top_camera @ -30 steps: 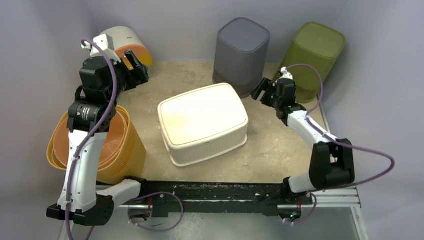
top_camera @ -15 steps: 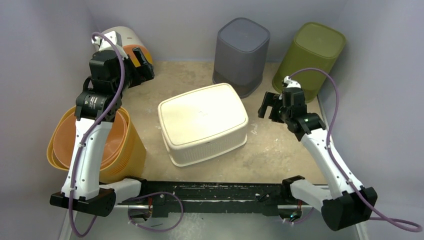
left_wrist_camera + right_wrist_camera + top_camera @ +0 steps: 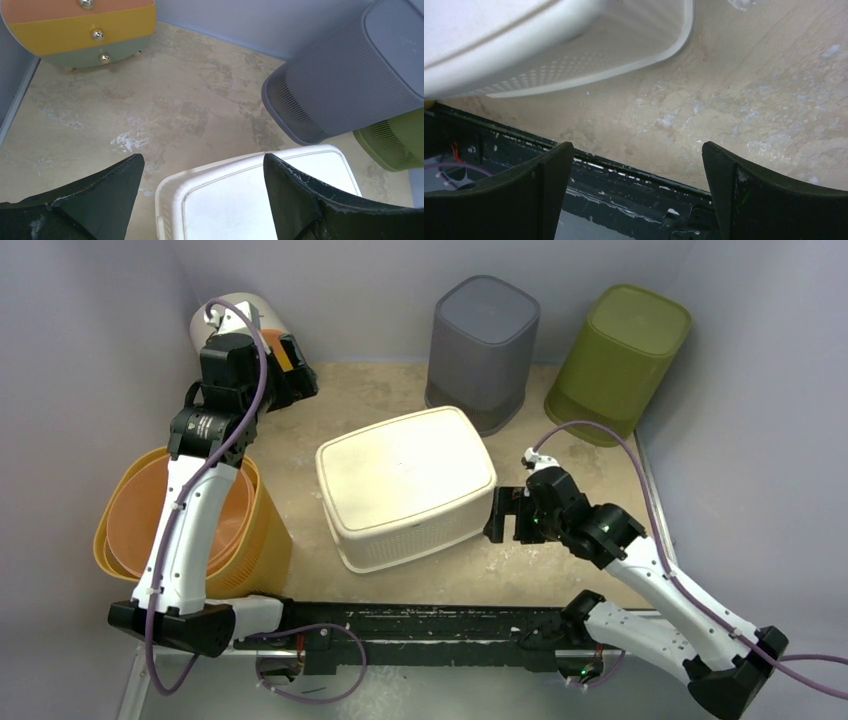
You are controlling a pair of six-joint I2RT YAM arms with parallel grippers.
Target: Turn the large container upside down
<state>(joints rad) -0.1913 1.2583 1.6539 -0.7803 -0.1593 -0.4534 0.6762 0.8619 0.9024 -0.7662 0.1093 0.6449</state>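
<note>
The large white container (image 3: pixel 405 485) stands in the middle of the table with its flat bottom facing up and its rim on the table. It also shows in the left wrist view (image 3: pixel 260 200) and in the right wrist view (image 3: pixel 549 45). My left gripper (image 3: pixel 290 368) is open and empty, high at the back left, apart from the container. My right gripper (image 3: pixel 505 515) is open and empty, close beside the container's right side, near its rim.
An orange basket (image 3: pixel 190 530) stands at the left. A grey bin (image 3: pixel 482 345) and a green bin (image 3: pixel 620 355) stand upside down at the back. A small drawer unit (image 3: pixel 80 30) is at the back left. The black rail (image 3: pixel 420 625) runs along the near edge.
My right arm has swung toward the near side, bringing its gripper from beside the grey bin to the container's right side. My left gripper has shifted slightly right and down.
</note>
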